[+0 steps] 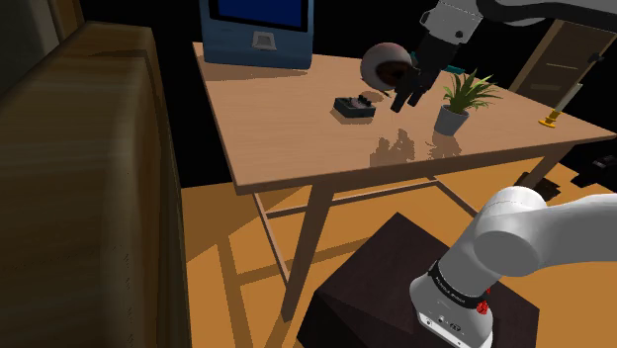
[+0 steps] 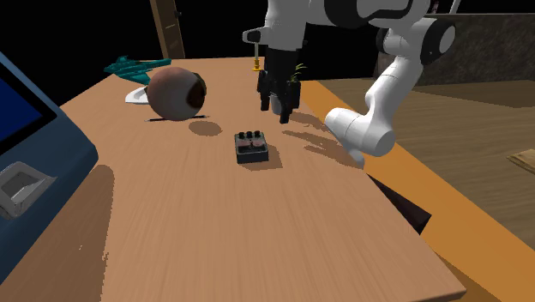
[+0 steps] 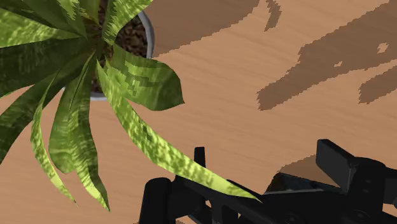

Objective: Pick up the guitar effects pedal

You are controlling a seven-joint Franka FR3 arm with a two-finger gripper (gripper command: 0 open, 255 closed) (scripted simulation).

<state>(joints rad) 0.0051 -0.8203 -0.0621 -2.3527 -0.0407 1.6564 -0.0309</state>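
Note:
The guitar effects pedal is a small dark box with knobs, lying flat on the wooden table; the second exterior view has the pedal near the table's middle. My black gripper hangs above the table, to the shoulder view's right of the pedal, between it and a potted plant. It is apart from the pedal and holds nothing. In the second exterior view the gripper is beyond the pedal. In the wrist view the gripper is open over bare wood beside the plant.
A brown ball-like object rests behind the pedal. A blue box stands at the table's far edge. A teal object and a small yellow item lie at the second exterior view's far end. A cabinet flanks the table.

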